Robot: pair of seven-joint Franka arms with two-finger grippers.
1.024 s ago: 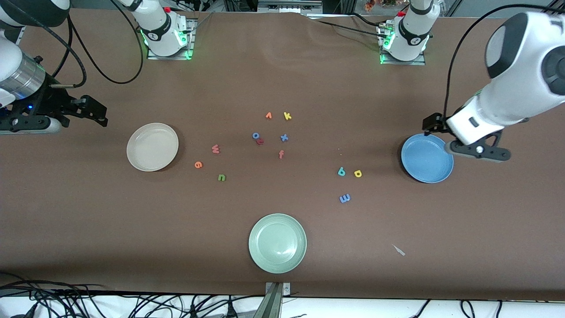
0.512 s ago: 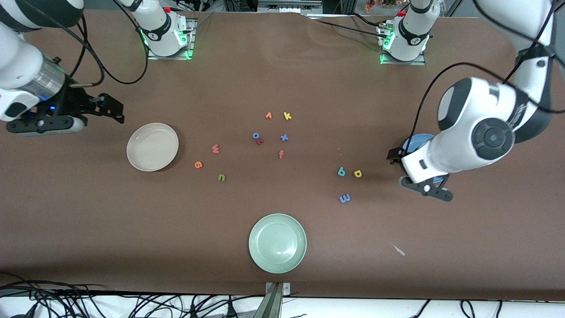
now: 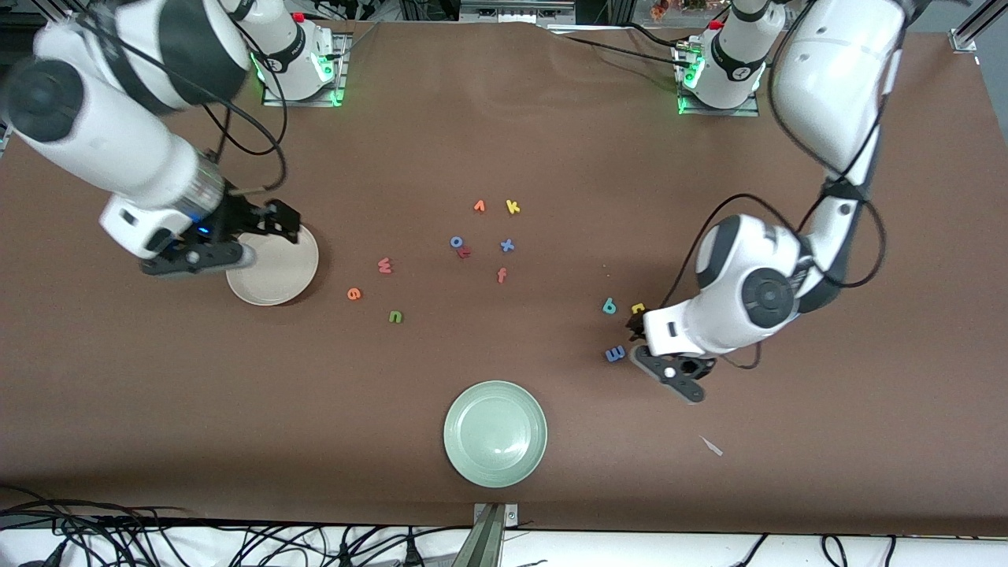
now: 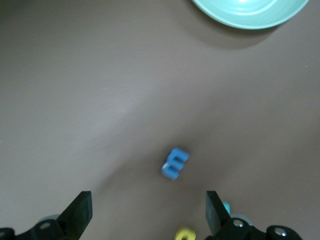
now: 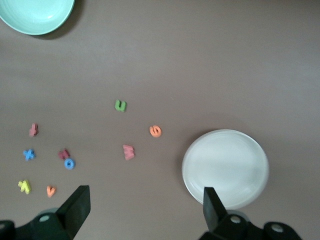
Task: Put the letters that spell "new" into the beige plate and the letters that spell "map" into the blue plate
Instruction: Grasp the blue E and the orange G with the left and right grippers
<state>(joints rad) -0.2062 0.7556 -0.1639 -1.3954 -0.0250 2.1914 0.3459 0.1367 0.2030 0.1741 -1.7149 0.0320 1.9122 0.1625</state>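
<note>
A: Foam letters, first set: green "n" (image 3: 395, 316), orange "e" (image 3: 353, 294), pinkish-red "w" (image 3: 384, 265). Loose on the brown desk (image 3: 504, 134), between the beige plate (image 3: 277, 277) and the middle cluster; none in a plate.

B: Second set: blue "m" (image 3: 615, 353), teal "a" (image 3: 609, 306), yellow "p" (image 3: 638, 308). Also on the desk, toward the left arm's end; "p" partly covered by the arm. Blue plate hidden in every view.

A: Left claw (image 4: 149, 210): over the desk just beside the "m", fingers (image 4: 80, 212) spread wide, gripping nothing.

B: Right claw (image 5: 145, 207): over the edge of the beige plate, likewise spread, empty.

A: Remainder: pale green plate (image 3: 495, 433) nearest the front camera; spare letters in the middle, including a yellow "k" (image 3: 513, 207), blue "o" (image 3: 456, 242), orange-red "f" (image 3: 502, 275).
</note>
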